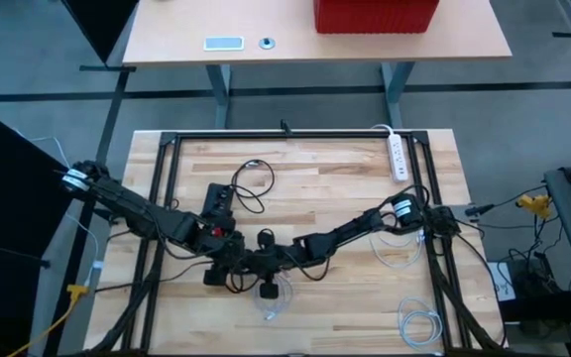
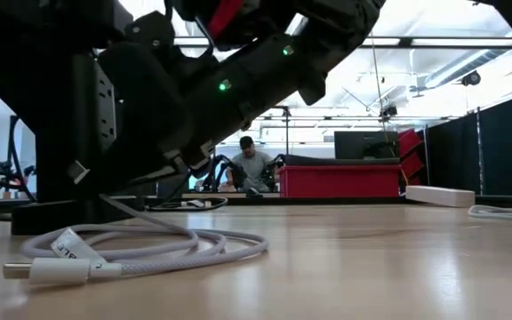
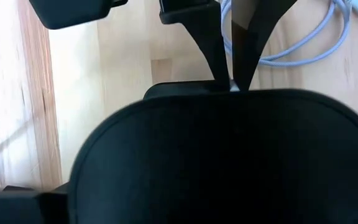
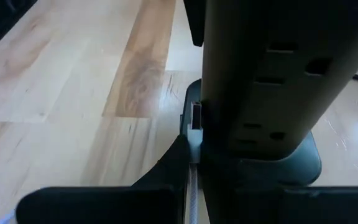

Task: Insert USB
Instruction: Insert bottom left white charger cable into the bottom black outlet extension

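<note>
A black power tower (image 2: 60, 116) stands on its base (image 2: 52, 213) left of the table's middle; my left gripper (image 1: 221, 260) is over its top (image 3: 229, 155). My right gripper (image 2: 183, 160) is shut on a white USB cable (image 4: 191, 186), right beside the tower's side (image 4: 260, 74). A small metal-rimmed rectangle (image 4: 196, 115) shows at the tower's edge just past its fingertips. The cable drops to a coil (image 2: 149, 244) lying on the table, with a loose white plug (image 2: 43, 271) at its end. My left gripper comes down from above onto the tower's upper part (image 3: 229, 155); the tower's own black body hides its fingers and the place of contact. The tower stands upright with its base on the table. My right gripper pinches the cable's end (image 3: 234, 87) between its two fingers (image 3: 213, 43), slanting down from the table's right toward the tower. The cable (image 4: 191, 186) runs back between the fingers and hangs slack to the coil.
A black box (image 1: 218, 203) with a black cord (image 1: 256, 178) lies behind the left gripper. A white power strip (image 1: 398, 157) is at the far right, more white cables (image 1: 419, 327) at the near right. A black frame (image 1: 285, 136) borders the table.
</note>
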You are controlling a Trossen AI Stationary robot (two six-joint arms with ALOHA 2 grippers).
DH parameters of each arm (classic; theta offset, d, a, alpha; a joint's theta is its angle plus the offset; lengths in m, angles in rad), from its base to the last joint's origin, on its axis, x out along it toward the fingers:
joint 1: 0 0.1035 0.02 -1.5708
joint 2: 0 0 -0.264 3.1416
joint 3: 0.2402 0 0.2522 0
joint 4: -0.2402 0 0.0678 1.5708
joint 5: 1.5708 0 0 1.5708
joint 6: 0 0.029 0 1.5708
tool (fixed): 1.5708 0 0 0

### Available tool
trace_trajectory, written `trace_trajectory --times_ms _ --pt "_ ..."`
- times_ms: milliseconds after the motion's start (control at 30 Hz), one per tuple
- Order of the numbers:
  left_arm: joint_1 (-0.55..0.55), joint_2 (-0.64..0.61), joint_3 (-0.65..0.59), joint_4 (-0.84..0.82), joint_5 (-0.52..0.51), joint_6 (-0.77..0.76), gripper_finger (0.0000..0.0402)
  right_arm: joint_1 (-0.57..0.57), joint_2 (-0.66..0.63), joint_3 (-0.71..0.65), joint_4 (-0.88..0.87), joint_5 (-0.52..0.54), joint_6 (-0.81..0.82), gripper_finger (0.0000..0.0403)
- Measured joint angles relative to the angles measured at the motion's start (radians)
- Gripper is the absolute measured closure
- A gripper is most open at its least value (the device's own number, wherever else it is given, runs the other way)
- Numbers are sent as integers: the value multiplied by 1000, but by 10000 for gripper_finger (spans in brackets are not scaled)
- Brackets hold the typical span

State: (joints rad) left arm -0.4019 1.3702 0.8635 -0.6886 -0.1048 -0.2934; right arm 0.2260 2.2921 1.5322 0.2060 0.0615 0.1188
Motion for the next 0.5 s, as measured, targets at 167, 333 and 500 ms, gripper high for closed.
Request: trace_trajectory --times_ms 167,333,500 --pt "0 -4 7 -9 7 -3 140 -5 -4 2 -29 -2 -12 389" --pt "0 -4 15 -15 20 4 135 -9 -5 2 -31 -22 -26 389" --pt "-2 -9 16 -12 39 -13 92 -11 -5 -1 -44 -20 -29 389"
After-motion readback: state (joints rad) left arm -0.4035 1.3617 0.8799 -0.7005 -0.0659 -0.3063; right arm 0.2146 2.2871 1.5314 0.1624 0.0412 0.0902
